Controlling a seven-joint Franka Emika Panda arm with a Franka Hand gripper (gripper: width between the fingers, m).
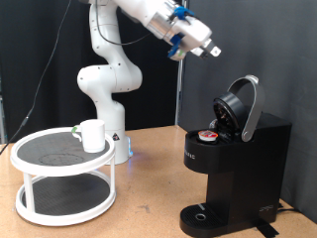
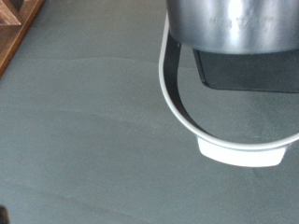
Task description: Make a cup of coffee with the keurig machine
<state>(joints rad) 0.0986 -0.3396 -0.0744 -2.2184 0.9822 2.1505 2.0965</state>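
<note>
The black keurig machine [image 1: 248, 154] stands at the exterior view's right with its hinged lid [image 1: 241, 104] raised open. A small pod with a red top [image 1: 208, 136] sits in the open chamber. The white cup [image 1: 92, 135] stands on the top shelf of a round white stand [image 1: 35, 161] at the exterior view's left, far from the machine. My gripper [image 1: 210, 50] hangs in the air above the open lid, touching nothing. The wrist view shows the lid's silver-grey panel [image 2: 234, 23] and its pale loop handle [image 2: 177, 107]; my fingers do not show there.
The robot's white base [image 1: 104, 84] stands behind the stand. The machine's round drip base [image 1: 203, 213] has nothing on it. The wooden tabletop [image 1: 149, 188] lies between the stand and the machine. A dark grey wall is behind.
</note>
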